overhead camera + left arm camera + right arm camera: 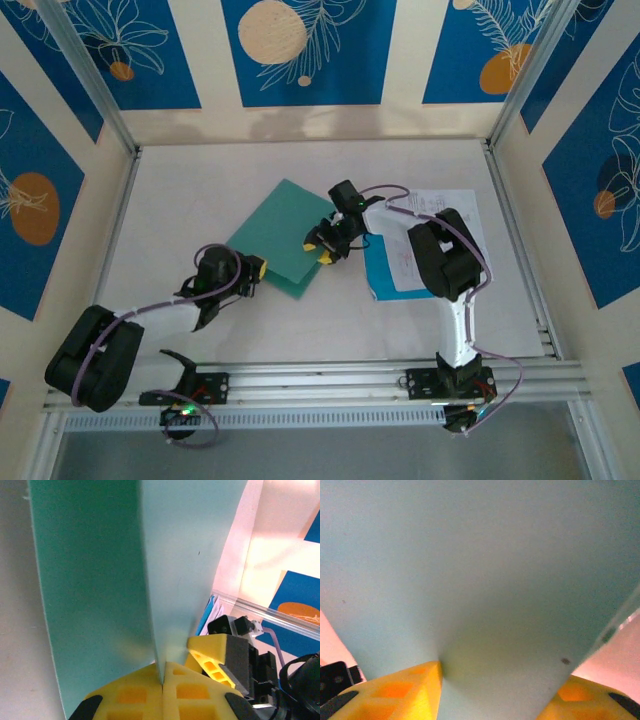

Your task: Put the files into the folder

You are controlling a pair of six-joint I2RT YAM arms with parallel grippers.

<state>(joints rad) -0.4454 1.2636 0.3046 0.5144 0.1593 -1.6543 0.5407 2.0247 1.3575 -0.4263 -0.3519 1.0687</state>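
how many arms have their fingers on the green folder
2. The left arm's fingers are shut on the folder at its left side; the right arm's fingers straddle its right side, apart.

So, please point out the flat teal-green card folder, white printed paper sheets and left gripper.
flat teal-green card folder (275, 230): top external view, upper cover.
white printed paper sheets (447, 200): top external view, far corner.
left gripper (162, 677): left wrist view, between fingertips.

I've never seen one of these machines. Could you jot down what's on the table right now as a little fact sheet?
folder: teal, on the white table, middle
files: white printed sheets, right of the folder, outside it
left fingers: shut on the folder's near edge
right fingers: apart, folder edge between them
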